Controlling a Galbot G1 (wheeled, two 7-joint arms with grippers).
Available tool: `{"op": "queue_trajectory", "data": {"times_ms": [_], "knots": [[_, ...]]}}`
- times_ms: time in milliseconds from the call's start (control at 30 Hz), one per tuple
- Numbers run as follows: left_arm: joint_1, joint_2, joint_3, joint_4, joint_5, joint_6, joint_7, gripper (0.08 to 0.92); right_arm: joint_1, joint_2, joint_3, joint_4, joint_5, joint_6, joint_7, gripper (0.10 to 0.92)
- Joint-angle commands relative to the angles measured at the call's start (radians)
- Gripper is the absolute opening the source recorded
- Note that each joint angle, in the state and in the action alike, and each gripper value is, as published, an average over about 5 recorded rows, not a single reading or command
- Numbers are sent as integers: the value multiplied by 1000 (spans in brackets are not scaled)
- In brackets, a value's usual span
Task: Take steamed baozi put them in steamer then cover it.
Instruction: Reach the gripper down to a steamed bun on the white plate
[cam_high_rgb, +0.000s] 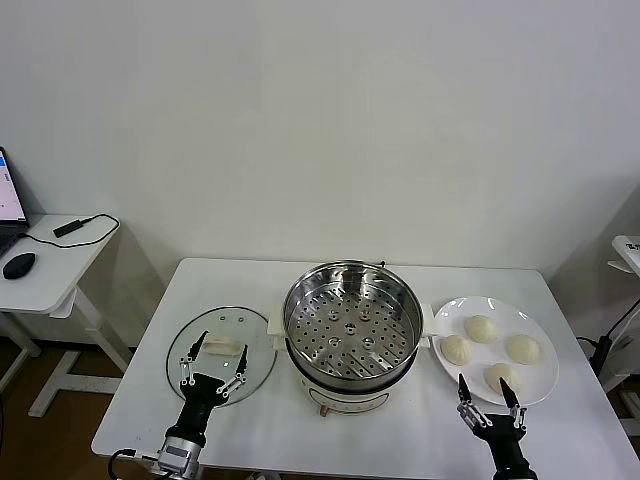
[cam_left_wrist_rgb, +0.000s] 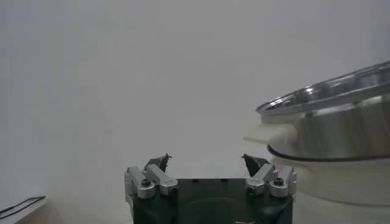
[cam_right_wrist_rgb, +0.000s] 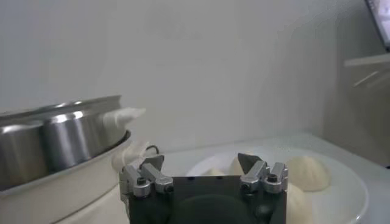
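While both arms sit low at the near edge of the tabletop, I read this as the very start: nothing has gone into the steamer yet, and its perforated tray floor lies bare. I take that steel pot as my landmark. To its right, just beside its side handle, the white plate carries all four steamed baozi, sitting close together. To the pot's left, the glass lid lies flat on the tabletop, its white handle up.

My right tool hangs in front of and to the right of the steamer, over the near rim of the plate, its fingers spread wide and holding nothing; the nearest bun sits just beyond the fingertips. In the right wrist view the same tool points at the buns with the pot's wall off to one side. My left tool hovers in front of and to the left of the steamer, over the near part of the lid, also spread wide and empty; its wrist view shows the pot's rim and cream base beside it.

The step in hand, as I judge it, is the first pick. Next I would ease the right tool forward and down around the nearest bun, close gently so the soft dough is not crushed, then lift clear of the pot's rim before carrying it over.
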Motion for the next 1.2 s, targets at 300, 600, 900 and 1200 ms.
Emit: {"op": "queue_trajectory", "data": {"times_ms": [300, 600, 900, 1200], "knots": [[10, 2, 11, -26, 0, 2, -2, 823, 335, -204, 26, -143, 101, -187, 94, 823], [16, -1, 24, -43, 4, 6, -13, 823, 769, -414, -192, -503, 219, -340, -50, 823], [21, -3, 31, -44, 15, -1, -20, 823, 1113, -578, -533, -811, 54, -320, -679, 823], [35, -9, 39, -50, 37, -3, -21, 823, 1542, -597, -900, -1040, -311, -193, -1318, 823]]}}
